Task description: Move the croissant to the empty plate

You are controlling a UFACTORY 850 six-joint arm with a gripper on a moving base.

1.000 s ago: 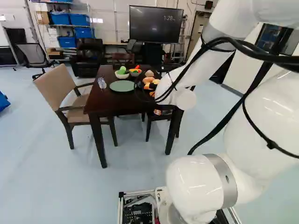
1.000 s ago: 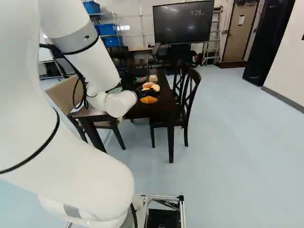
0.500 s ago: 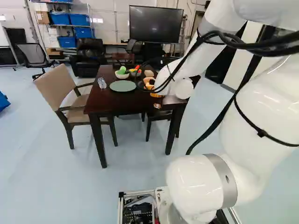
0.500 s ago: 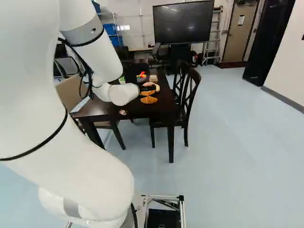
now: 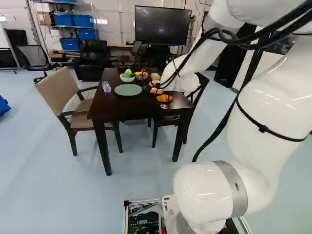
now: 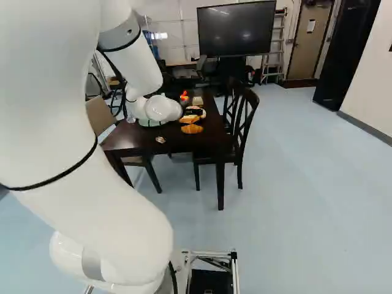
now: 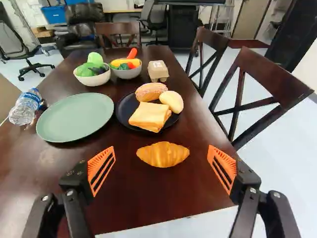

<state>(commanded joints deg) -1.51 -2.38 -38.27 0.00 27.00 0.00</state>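
Dark wooden table (image 7: 168, 201) in a large room with a pale blue floor (image 5: 39, 170). Above its near part is the gripper (image 6: 193, 112), its two fingers spread wide apart, with nothing held between them. Orange pads (image 7: 101, 171) line the fingers. Ahead of the gripper, centred between the lines of its fingers, a golden croissant (image 7: 163, 154) lies directly on the tabletop.

Just beyond the croissant sits a black plate (image 7: 120, 115) bearing a sandwich (image 7: 148, 116), a long bun (image 7: 150, 91) and a pale round roll (image 7: 173, 101). Beside that plate, on the side nearer the water bottle (image 7: 25, 108), is the flat green plate (image 7: 74, 118); the bottle lies near its rim.

Farther along are two bowls side by side: one white bowl (image 7: 92, 81) with green vegetables, and one grey bowl (image 7: 127, 74) with red, yellow and green pieces. A small cardboard carton (image 7: 158, 71) rests near the grey bowl.

At the left of the left base view, a beige chair (image 5: 57, 90) faces the table. Dark wooden chairs (image 6: 244, 125) stand along the opposite side. Beyond are a big black screen (image 5: 163, 24) and blue bins (image 5: 62, 19) on shelves.
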